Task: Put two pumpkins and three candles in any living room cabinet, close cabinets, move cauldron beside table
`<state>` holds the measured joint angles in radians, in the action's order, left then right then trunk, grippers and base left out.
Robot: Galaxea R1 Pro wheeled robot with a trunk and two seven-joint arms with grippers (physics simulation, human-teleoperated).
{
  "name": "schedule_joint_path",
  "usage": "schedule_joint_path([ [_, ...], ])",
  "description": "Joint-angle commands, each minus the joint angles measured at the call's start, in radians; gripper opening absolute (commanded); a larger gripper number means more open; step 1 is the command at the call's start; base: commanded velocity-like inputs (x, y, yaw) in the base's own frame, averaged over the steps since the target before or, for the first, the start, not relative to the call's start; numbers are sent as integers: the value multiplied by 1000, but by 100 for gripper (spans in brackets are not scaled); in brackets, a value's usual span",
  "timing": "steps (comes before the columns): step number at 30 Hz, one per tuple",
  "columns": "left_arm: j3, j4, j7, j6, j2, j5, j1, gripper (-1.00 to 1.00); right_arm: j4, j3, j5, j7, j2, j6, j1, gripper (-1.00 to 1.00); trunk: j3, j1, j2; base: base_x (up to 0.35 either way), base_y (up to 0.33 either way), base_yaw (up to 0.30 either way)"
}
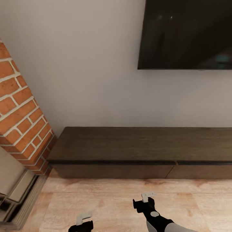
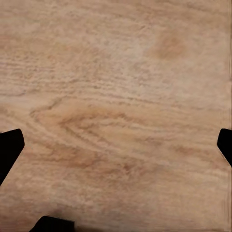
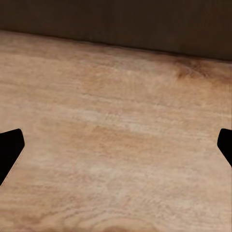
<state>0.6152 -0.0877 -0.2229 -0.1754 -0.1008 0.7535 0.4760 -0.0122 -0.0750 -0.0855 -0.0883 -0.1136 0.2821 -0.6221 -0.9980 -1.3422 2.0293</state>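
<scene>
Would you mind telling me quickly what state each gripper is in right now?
Left gripper: open, holding nothing, above the wood floor.
Right gripper: open, holding nothing, near the cabinet.

A pale wood-grain floor (image 1: 116, 199) is seen across the lower part of the head view, and its grain is shown close up in both wrist views. Directly on it, a long, low, dark brown cabinet (image 1: 141, 145) is set against the wall; its flat drawer fronts are shut, and nothing is seen lying on its top. At the floor's left edge, the base of a red brick column (image 1: 22, 122) is met.
</scene>
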Motion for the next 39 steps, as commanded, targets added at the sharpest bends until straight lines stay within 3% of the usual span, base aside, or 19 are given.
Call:
schedule_joint_path([
  [1,0,4,17,-3,0,5,0,100,0,0,0,0,0,0,0,100,0,0,0,0,0,282],
  [6,0,10,45,-8,0,13,0,100,0,0,0,0,0,0,3,100,0,0,0,0,0,283],
  [28,0,11,48,-9,0,14,0,100,0,0,0,0,0,0,4,100,0,0,0,0,0,282],
  [33,-1,5,49,-9,2,15,-7,100,5,-1,1,-1,10,6,1,100,0,0,0,0,0,47],
  [39,-2,3,50,-9,3,15,-17,100,4,0,3,0,4,9,7,100,1,0,0,0,0,-97],
])
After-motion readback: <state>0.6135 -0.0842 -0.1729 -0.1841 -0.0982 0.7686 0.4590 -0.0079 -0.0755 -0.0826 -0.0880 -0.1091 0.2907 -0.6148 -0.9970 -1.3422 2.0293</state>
